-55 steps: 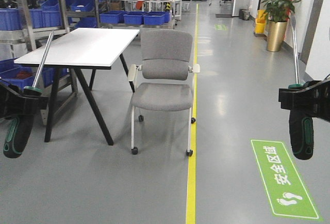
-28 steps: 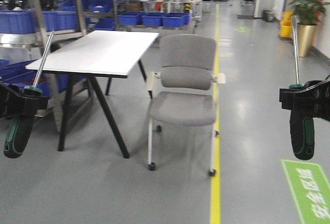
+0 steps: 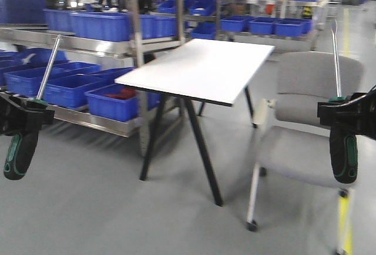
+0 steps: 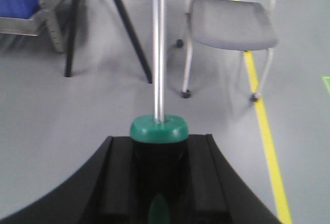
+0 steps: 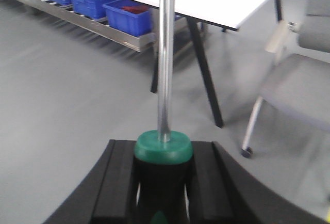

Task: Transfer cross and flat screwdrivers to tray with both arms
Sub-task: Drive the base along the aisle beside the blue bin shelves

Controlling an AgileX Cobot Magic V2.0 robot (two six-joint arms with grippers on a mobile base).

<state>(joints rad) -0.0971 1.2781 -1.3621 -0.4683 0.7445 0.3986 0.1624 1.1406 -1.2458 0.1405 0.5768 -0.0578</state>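
Note:
My left gripper (image 3: 23, 117) is shut on the black and green handle of one screwdriver (image 3: 14, 152), and its silvery shaft points up and leans to the right. In the left wrist view the screwdriver's green collar (image 4: 158, 129) sits between the black fingers (image 4: 119, 177) of the left gripper (image 4: 159, 149). My right gripper (image 3: 348, 120) is shut on the other screwdriver (image 3: 343, 158), which stands nearly upright. The right wrist view shows that screwdriver's collar (image 5: 164, 146) clamped in the right gripper (image 5: 164, 159). Both are held in the air above the floor. The tray is out of view.
A white table (image 3: 202, 67) on black legs stands ahead at the centre. A grey wheeled chair (image 3: 311, 120) is to its right. Metal shelving with several blue bins (image 3: 100, 26) runs along the left and back. A yellow floor line (image 4: 265, 131) passes by the chair.
The whole view has swung left: table and chair slid to the right in the picture and the blue-bin shelving came in. Both grippers keep their screwdrivers in the same pose.

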